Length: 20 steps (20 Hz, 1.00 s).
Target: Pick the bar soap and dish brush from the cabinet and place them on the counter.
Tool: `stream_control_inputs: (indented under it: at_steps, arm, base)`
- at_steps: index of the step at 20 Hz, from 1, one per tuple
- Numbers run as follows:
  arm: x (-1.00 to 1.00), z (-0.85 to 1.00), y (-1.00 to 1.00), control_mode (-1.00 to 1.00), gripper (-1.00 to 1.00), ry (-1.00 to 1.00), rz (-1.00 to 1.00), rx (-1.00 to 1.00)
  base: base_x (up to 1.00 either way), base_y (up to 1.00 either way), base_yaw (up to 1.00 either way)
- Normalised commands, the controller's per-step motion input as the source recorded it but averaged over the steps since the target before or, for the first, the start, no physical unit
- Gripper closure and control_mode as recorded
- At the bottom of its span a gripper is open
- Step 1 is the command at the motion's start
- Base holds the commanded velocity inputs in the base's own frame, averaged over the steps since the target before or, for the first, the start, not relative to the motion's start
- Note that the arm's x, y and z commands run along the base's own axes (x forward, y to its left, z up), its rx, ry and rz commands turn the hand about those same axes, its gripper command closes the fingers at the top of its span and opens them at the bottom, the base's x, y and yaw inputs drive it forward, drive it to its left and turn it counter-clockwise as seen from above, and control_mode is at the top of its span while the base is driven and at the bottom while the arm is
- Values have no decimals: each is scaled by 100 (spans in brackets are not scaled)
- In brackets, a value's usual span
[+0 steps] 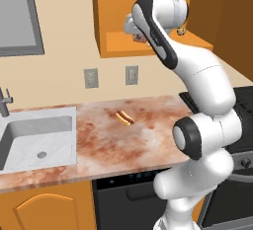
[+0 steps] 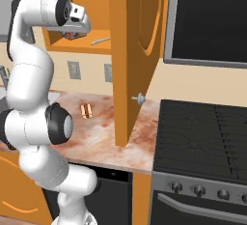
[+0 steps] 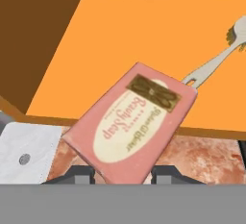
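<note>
At the front lip of the cabinet (image 1: 118, 17) floor, your bar soap (image 3: 132, 122) sits pinched between the two dark fingertips (image 3: 79, 172) of the gripper (image 3: 122, 176), its near end low between them and its far end tilted up over the orange shelf board; the pink face with the cream oval label looks toward the hand camera. So the pincer is narrowed onto the soap, with one tip on each side of the block. Just past the soap's upper corner, you see the dish brush (image 3: 216, 59) lying flat on the cabinet floor, handle toward the soap and round head away toward the back; whether soap and handle touch, you cannot tell. In the right base view the brush (image 2: 100, 40) shows as a pale sliver on the shelf, beside the open arched door (image 2: 135, 50) with its small silver knob (image 2: 139, 98). Below the cabinet, the counter (image 1: 148, 145) runs in mottled reddish marble, with a hot dog (image 1: 125, 118) lying on it well apart from the white sink (image 1: 37, 142). To the right stands the black stovetop (image 2: 202, 132).
</note>
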Motion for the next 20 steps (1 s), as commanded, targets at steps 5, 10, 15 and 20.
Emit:
stream_control_inputs:
  at_steps: [5,10,15,20]
  arm:
    - [-45,0,0,-100,100,-3,0,1]
    - [-44,0,-1,-100,100,-3,0,0]
    - [-44,0,-3,-100,100,-2,0,1]
    - [-41,-2,-5,-100,100,-1,0,2]
  base:
    - [0,0,0]
    - [0,0,0]
    - [0,0,0]
    - [0,0,0]
